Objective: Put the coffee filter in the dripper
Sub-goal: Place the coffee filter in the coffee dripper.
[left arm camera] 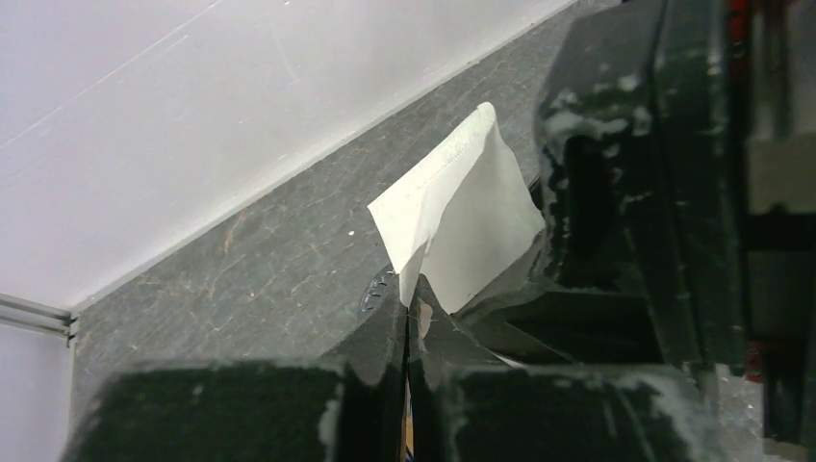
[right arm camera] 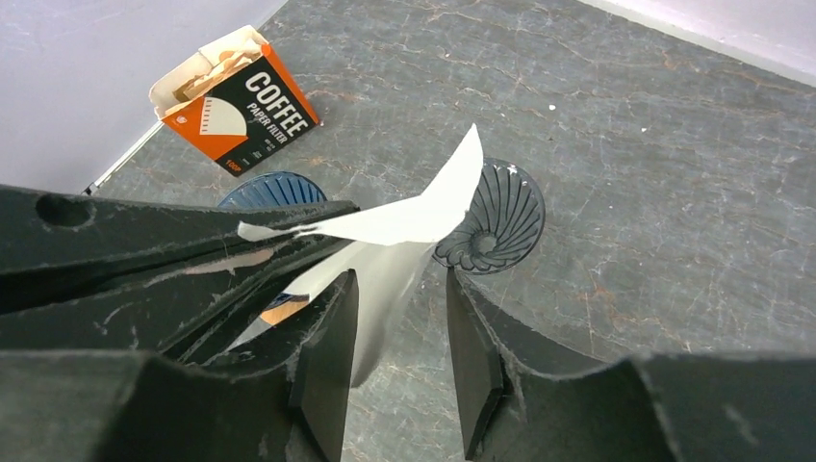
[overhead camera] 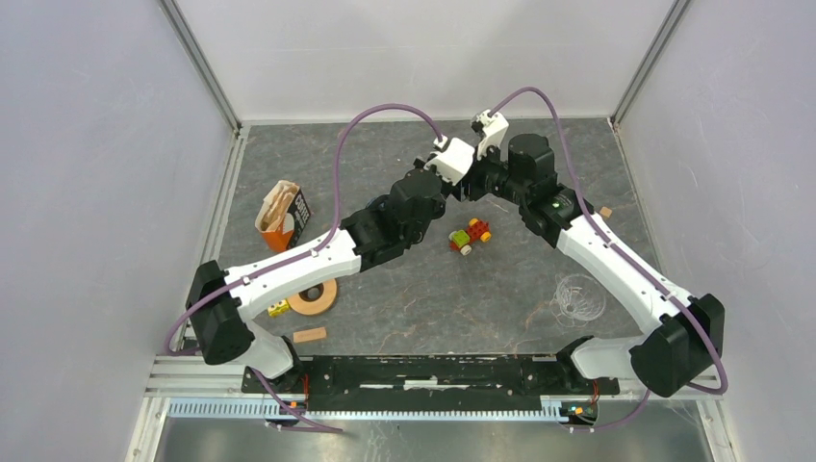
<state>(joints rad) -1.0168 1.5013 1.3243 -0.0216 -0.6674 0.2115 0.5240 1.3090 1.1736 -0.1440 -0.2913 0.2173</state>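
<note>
The white paper coffee filter (left arm camera: 462, 217) is pinched at its lower corner between the fingertips of my left gripper (left arm camera: 412, 318), which is shut on it. In the right wrist view the filter (right arm camera: 404, 221) fans out above the table. My right gripper (right arm camera: 399, 327) is open, its jaws standing either side of the filter's hanging edge, which lies close to the left finger (right arm camera: 327, 356). A dark ribbed dripper (right arm camera: 491, 231) sits on the table just beyond the filter. A second blue ribbed piece (right arm camera: 269, 190) shows behind the left fingers. Both grippers meet at the back centre of the table (overhead camera: 471, 183).
An orange coffee filter box (overhead camera: 284, 217) stands open at the left. A small toy car (overhead camera: 470, 234) lies mid-table. A wooden ring (overhead camera: 313, 296), a yellow piece (overhead camera: 279, 308) and a wood block (overhead camera: 310, 335) lie near the left base. A loose coil of thin, pale string is beside the right arm.
</note>
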